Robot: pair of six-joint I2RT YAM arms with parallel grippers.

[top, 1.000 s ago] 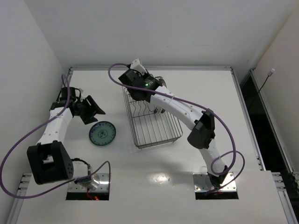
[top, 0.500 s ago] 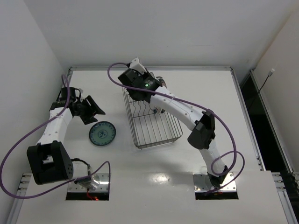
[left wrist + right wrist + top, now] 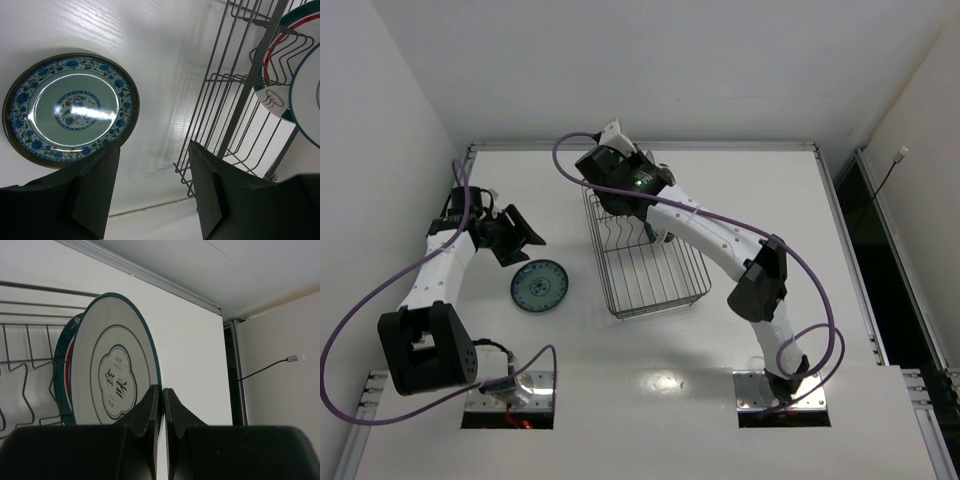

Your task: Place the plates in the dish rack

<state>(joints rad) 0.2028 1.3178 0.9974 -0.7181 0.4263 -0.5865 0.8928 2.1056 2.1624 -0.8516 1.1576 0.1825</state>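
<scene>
A white teal-rimmed plate [image 3: 112, 365] stands on edge at the far end of the dish rack [image 3: 655, 275], its printed face turned to the right wrist camera. Just behind it, nearly hidden, a red-lined plate [image 3: 274, 95] also stands upright among the wire prongs. The right gripper [image 3: 161, 390] has its jaws drawn narrow and pinches the rim of the front plate between them. From above, the right arm reaches from its base at the near edge, bends at the elbow beside the rack's right side and stretches diagonally over the basket, so its wrist covers both racked plates in that view. The small teal patterned plate [image 3: 540, 286] lies flat on the table [image 3: 770, 190], left of the rack and apart from it. The left gripper [image 3: 154, 145] hangs above the table near this plate's far edge, jaws spread wide with nothing between them, one finger over the plate's rim in the wrist view and the other nearer the rack's wires. The left arm rises from its base and leans along the table's left side, a purple cable [image 3: 360, 320] looping out beside it.
</scene>
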